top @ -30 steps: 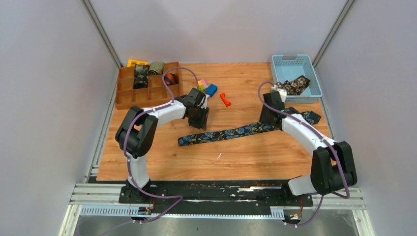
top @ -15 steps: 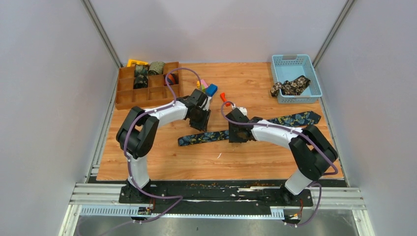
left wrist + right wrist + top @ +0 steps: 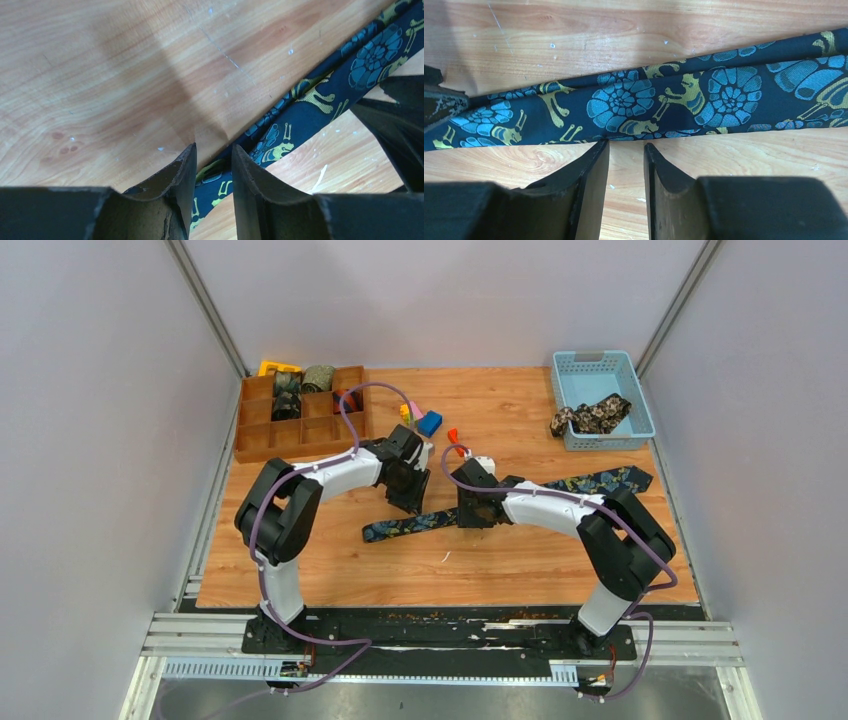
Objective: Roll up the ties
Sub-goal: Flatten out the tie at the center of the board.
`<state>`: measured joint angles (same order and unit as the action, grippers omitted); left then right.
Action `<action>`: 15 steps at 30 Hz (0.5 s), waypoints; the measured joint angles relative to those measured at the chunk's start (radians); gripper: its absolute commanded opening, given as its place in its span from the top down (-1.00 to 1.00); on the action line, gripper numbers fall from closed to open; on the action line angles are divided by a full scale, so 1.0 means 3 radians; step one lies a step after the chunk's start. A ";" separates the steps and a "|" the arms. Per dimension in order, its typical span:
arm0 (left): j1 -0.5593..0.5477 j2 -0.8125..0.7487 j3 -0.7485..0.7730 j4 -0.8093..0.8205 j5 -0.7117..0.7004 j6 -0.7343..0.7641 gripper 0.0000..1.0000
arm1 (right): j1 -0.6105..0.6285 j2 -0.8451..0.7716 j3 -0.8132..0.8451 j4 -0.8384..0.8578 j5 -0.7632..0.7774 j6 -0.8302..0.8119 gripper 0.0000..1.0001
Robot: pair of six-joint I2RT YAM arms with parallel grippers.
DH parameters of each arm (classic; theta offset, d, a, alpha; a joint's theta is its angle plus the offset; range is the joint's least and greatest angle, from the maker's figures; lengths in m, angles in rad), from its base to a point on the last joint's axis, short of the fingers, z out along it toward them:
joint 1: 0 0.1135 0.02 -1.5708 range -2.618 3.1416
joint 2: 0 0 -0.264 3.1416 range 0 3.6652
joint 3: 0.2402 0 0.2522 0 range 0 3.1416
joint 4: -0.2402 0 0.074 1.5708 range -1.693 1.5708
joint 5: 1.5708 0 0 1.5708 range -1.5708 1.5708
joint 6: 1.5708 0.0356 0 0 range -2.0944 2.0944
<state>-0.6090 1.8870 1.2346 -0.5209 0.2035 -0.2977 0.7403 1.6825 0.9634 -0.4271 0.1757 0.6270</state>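
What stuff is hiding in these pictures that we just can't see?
- Top view: the middle of the navy tie is covered by the left end effector and the right end effector.
- Top view: the rolled ties in the wooden tray are too small to show their patterns.
- Top view: the basket wall hides part of the floral tie.
- Left wrist view: the fingers hide whether the navy tie is pinched.

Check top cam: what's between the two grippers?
Only a short stretch of the navy paisley tie separates left gripper and right gripper, clearest in top view.
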 measured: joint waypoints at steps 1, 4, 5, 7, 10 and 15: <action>-0.0001 -0.0005 -0.0011 -0.0013 0.0023 0.0009 0.21 | 0.0000 0.0000 0.0000 0.0001 0.0001 0.0000 0.36; -0.0001 -0.0027 -0.0038 -0.0065 0.0088 0.0051 0.20 | 0.0000 0.0001 0.0000 0.0009 0.0006 -0.0001 0.37; -0.0001 -0.0031 -0.0042 -0.0079 0.0102 0.0057 0.19 | 0.0000 0.0001 0.0000 0.0011 0.0006 -0.0001 0.37; -0.0004 -0.0032 -0.0042 -0.0099 0.0108 0.0060 0.18 | 0.0000 0.0003 0.0000 0.0019 0.0005 -0.0001 0.38; -0.0006 -0.0032 -0.0042 -0.0109 0.0107 0.0057 0.12 | 0.0000 0.0003 -0.0001 0.0027 0.0004 -0.0003 0.39; -0.0022 -0.0053 -0.0031 -0.0160 0.0047 0.0050 -0.07 | 0.0017 -0.0027 -0.0067 0.0174 -0.0039 -0.0071 0.39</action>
<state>-0.6155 1.8709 1.2255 -0.5690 0.2176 -0.2829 0.7452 1.6745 0.9432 -0.3748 0.1638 0.6056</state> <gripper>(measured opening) 0.471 0.307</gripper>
